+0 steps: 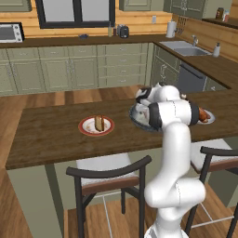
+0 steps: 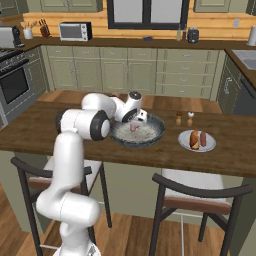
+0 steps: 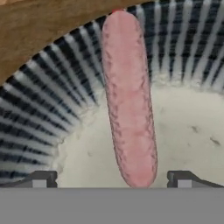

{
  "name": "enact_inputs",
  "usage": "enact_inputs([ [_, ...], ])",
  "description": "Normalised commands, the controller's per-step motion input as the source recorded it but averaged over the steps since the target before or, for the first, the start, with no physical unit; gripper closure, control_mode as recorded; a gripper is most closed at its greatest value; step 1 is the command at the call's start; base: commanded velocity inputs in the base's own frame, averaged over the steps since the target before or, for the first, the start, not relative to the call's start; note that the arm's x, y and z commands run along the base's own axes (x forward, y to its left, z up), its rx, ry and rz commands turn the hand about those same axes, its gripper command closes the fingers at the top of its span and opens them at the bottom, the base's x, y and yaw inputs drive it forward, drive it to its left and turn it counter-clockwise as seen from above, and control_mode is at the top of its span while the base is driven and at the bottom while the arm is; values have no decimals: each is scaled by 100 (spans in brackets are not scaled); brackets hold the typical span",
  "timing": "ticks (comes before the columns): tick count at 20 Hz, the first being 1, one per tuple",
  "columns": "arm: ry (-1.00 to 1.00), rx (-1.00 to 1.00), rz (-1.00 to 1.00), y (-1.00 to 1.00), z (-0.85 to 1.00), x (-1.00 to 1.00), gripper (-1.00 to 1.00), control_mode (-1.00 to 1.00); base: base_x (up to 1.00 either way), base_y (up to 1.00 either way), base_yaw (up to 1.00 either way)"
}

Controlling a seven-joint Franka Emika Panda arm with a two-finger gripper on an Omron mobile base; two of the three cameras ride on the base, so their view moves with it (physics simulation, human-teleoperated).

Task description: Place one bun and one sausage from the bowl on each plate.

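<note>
The task looks about 3 parts done out of 4. The white plate (image 2: 197, 141), on the worktop (image 2: 30, 132) just beside the bowl (image 2: 137, 132), already carries 1 bun (image 2: 195, 140) and 1 red-brown sausage (image 2: 203, 138). The red-rimmed plate (image 1: 96, 126), well apart on the bowl's other side, holds 1 tan bun (image 1: 99, 122) and no sausage that can be made out. The pale pink sausage (image 3: 129, 96) is left in the bowl, lying up its patterned wall from the pale floor.

The end effector (image 3: 111, 178) hangs low inside the bowl with its jaws spread wide, 1 fingertip (image 3: 40, 179) on either side of the pink sausage's near end. It grasps nothing; whether a tip touches the sausage cannot be told.
</note>
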Motion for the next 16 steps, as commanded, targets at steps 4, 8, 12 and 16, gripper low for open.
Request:
enact_inputs([
  [4, 0, 0, 11, -9, -44, 26, -100, -100, 0, 0, 0],
  [8, 0, 0, 5, -10, -16, 10, -100, -100, 0, 0, 0],
  [12, 3, 0, 1, 1, -12, 7, -100, -100, 0, 0, 0],
  [16, 0, 0, 0, 0, 0, 0, -100, -100, 0, 0, 0],
])
